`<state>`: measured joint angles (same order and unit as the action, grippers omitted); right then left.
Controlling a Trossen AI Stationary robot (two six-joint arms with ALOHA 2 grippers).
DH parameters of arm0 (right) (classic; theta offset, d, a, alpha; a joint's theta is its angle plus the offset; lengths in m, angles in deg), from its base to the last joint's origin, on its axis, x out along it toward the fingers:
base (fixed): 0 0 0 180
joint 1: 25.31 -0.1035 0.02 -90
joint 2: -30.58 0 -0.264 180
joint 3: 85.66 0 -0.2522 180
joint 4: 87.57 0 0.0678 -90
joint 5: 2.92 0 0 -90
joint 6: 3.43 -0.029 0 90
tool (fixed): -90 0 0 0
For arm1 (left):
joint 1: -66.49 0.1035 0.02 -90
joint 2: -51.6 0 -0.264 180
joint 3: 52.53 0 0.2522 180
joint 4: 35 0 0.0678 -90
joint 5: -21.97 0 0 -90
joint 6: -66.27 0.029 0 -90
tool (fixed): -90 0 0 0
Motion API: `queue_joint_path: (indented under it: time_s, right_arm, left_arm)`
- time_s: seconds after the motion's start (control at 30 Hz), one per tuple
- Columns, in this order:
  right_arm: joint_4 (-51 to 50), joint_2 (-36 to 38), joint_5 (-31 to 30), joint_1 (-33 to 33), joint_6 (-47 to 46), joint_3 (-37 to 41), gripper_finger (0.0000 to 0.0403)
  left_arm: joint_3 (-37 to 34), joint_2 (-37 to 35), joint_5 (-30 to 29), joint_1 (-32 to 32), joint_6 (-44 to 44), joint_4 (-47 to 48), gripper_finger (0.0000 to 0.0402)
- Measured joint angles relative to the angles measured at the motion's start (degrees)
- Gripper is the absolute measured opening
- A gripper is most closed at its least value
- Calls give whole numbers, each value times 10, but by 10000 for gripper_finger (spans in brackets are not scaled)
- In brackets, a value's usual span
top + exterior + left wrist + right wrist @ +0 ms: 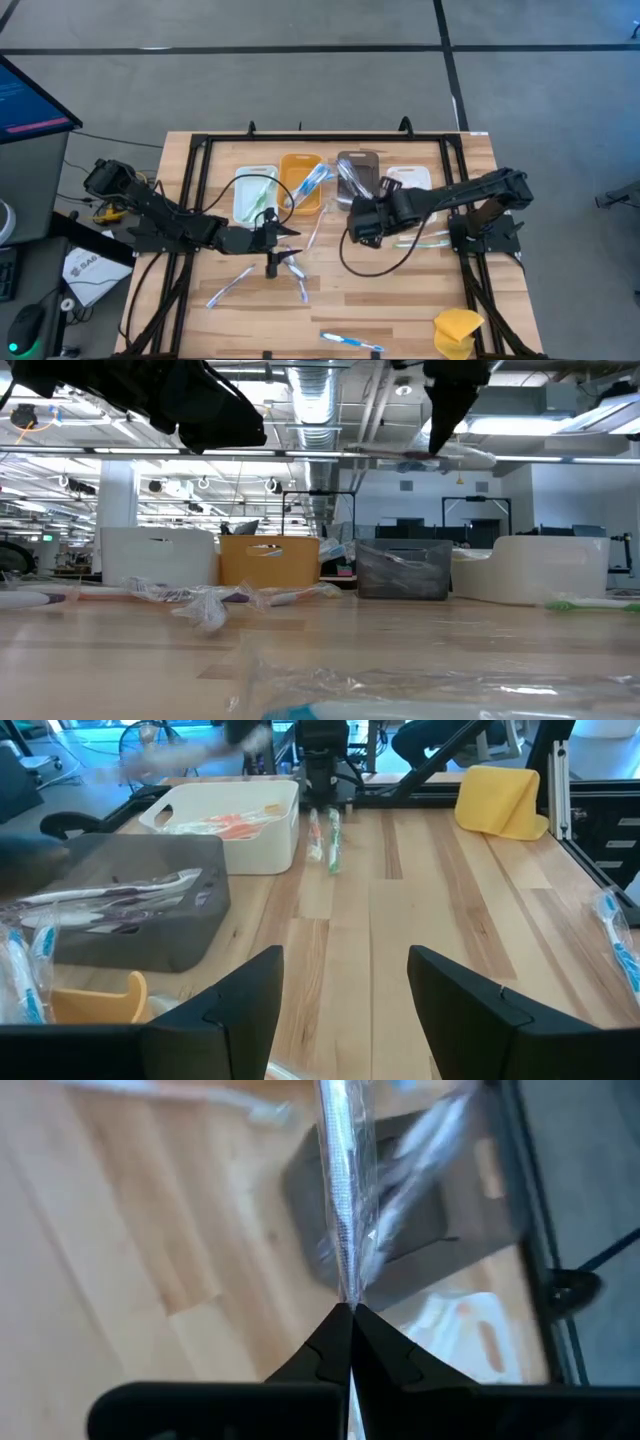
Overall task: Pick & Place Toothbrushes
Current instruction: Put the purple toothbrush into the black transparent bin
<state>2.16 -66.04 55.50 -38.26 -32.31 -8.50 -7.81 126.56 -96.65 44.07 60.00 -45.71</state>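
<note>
R claw (351, 1312) pinches a wrapped grey toothbrush (343, 1200) above the grey bin (356, 174); L claw (345, 985) spread (nothing held) over the worktop (400, 300) w/ loose toothbrushes (296, 272).

Four bins (301, 182), one yellow cloth (456, 331), two arms, several scattered wrapped toothbrushes (350, 342)

Wooden table (400, 300): bins (300, 183), toothbrushes (351, 342), cloth (458, 328)

1. No text, label, brand, number or sign can be read in any view, except on a white sheet.
2. A white sheet (85, 268) lying left of the desk (400, 300) carries dark print beginning 'SA', the rest too small to read.
</note>
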Motion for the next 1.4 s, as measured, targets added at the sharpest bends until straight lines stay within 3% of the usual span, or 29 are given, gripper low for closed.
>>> queue_joint_path:
  time_s: [0.4, 0.63, 0.83, 1.4]
  right_arm:
    - [41, 80, -44, 38, 2, 17, 0]
    - [104, 125, -10, 89, 16, 83, 0]
    - [257, 155, 41, 124, 80, 154, 0]
    - [448, 157, 136, 212, 109, 286, 0]
  left_arm:
    - [0, 0, 0, 0, -5, 1, 209]
    - [0, 0, 0, -1, -5, 17, 209]
    - [0, 0, 0, -1, -5, 25, 209]
    - [0, 0, 0, -1, -22, 30, 209]
